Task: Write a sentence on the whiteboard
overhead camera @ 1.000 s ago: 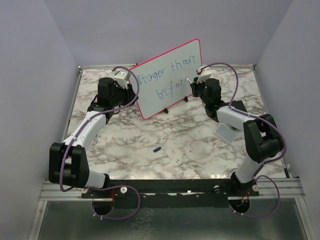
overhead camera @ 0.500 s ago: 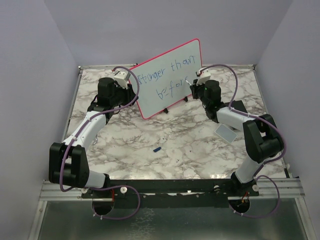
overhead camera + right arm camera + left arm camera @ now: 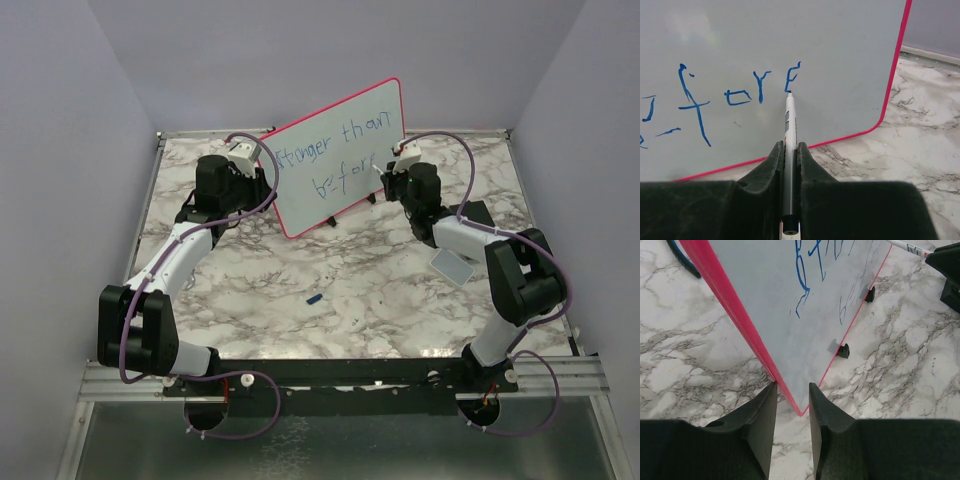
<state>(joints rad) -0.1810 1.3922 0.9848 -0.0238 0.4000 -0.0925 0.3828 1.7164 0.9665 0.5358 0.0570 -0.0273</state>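
The whiteboard (image 3: 345, 120), white with a pink-red frame, stands tilted at the back of the marble table. The sentence (image 3: 325, 152) is in blue, "Stronger than" above "before". My left gripper (image 3: 792, 389) is part open at the whiteboard's lower left corner (image 3: 790, 340), one finger on each side of the pink frame. My right gripper (image 3: 789, 146) is shut on a white marker (image 3: 789, 117). The marker's tip touches the board at the foot of the last letter "e" (image 3: 792, 75). In the top view the right gripper (image 3: 386, 172) is at the board's lower right part.
A small grey pad (image 3: 452, 266) lies by the right arm, with a black block (image 3: 482, 211) behind it. A blue cap (image 3: 314, 298) lies mid-table. The board's two black feet (image 3: 842, 351) rest on the marble. Lilac walls close in the table.
The right gripper and marker have shifted slightly at the end of the second row. The left arm and the board have not moved.
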